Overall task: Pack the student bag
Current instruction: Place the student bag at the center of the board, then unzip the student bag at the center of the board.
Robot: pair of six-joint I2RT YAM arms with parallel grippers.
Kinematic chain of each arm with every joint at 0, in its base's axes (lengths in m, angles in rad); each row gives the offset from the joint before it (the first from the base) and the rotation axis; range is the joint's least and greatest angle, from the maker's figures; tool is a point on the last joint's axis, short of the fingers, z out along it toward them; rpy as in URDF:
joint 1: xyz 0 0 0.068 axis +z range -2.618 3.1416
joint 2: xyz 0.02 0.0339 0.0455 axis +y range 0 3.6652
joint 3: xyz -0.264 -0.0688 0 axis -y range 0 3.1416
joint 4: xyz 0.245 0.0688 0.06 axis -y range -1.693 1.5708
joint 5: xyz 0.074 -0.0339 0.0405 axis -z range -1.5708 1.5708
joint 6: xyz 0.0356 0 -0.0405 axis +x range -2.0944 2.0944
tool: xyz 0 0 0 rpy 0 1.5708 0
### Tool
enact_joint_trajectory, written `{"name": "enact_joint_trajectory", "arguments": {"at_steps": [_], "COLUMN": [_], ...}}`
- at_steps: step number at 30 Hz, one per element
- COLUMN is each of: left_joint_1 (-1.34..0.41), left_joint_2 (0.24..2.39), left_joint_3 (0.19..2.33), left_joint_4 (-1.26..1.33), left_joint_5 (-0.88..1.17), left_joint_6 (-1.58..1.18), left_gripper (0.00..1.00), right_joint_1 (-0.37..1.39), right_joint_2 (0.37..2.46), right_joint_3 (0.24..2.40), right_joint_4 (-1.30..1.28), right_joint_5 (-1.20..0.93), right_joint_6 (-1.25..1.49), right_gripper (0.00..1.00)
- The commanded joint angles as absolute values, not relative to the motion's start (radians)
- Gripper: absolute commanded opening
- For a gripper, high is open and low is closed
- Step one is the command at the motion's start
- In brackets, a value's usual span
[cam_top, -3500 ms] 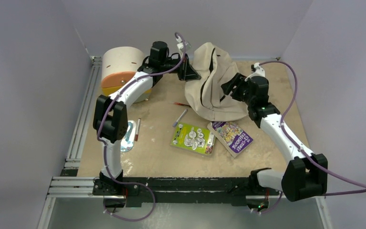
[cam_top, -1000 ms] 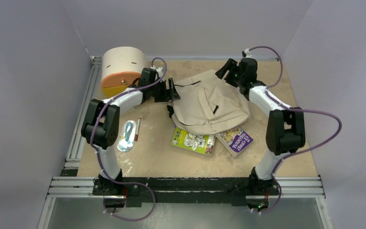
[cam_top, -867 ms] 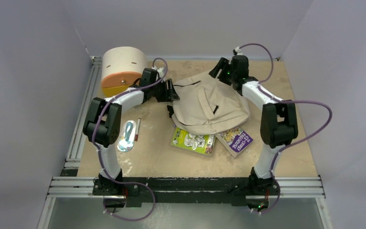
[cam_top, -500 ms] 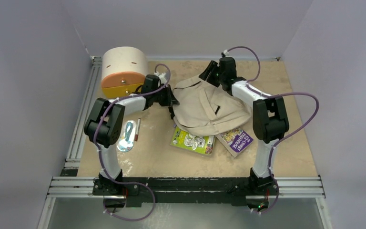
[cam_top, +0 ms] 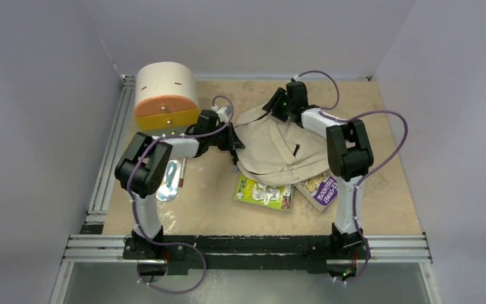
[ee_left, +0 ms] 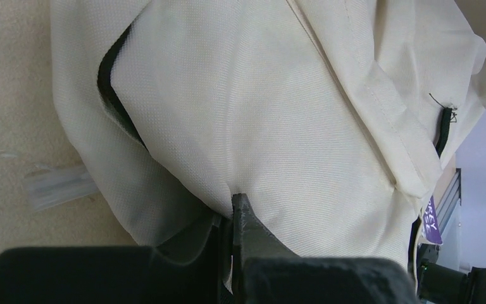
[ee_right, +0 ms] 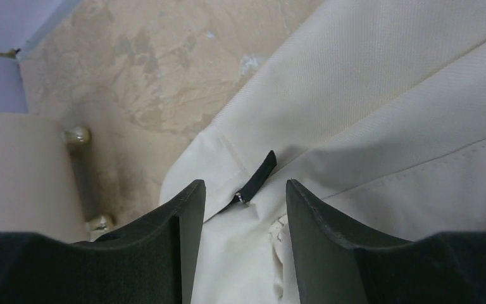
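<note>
The beige student bag [cam_top: 278,149] lies flat in the middle of the table, partly over two books. My left gripper [cam_top: 233,140] is at its left edge; in the left wrist view it [ee_left: 234,204] is shut on a fold of the bag's fabric [ee_left: 291,114]. My right gripper [cam_top: 272,105] is at the bag's far top edge. In the right wrist view it [ee_right: 243,190] is open, its fingers on either side of a black zipper pull [ee_right: 258,177] on the bag [ee_right: 386,95], not gripping it.
A cream cylindrical drawer box [cam_top: 164,95] with orange and yellow fronts stands at the back left. A green book [cam_top: 262,192] and a purple book [cam_top: 321,188] stick out from under the bag's near edge. A pen and a shiny flat item [cam_top: 172,177] lie at the left.
The bag went from standing upright to lying flat and slid a little nearer. My right gripper moved left along its far edge. My left gripper moved a little left and nearer, holding the fabric.
</note>
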State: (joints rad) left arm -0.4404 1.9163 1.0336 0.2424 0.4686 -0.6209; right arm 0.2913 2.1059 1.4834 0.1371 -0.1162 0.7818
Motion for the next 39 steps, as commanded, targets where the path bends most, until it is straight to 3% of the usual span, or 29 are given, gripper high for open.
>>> {"name": "enact_joint_trajectory", "arguments": {"at_steps": [1,7,23,39], "left_joint_1": [-0.468,-0.468,-0.468,-0.468], "left_joint_2": [1.894,1.885,1.891,1.896], "left_joint_3": [1.019,1.019,1.028,1.037], "left_joint_4": [0.268,0.267,0.258,0.252], "left_joint_5": [0.518,0.514,0.529,0.535], "left_joint_6": [-0.639,-0.634,-0.624,-0.620], "left_gripper": [0.00,0.00,0.00,0.00], "right_joint_1": [0.309,0.309,0.309,0.309], "right_joint_2": [2.099,2.112,2.150,2.141], "right_joint_3": [1.541,1.531,1.525,1.540], "right_joint_4": [0.104,0.110,0.217,0.150], "right_joint_5": [-0.066,-0.022,-0.139,0.017], "right_joint_6": [0.765,0.761,0.799,0.787], "right_gripper": [0.52,0.53,0.40,0.46]}}
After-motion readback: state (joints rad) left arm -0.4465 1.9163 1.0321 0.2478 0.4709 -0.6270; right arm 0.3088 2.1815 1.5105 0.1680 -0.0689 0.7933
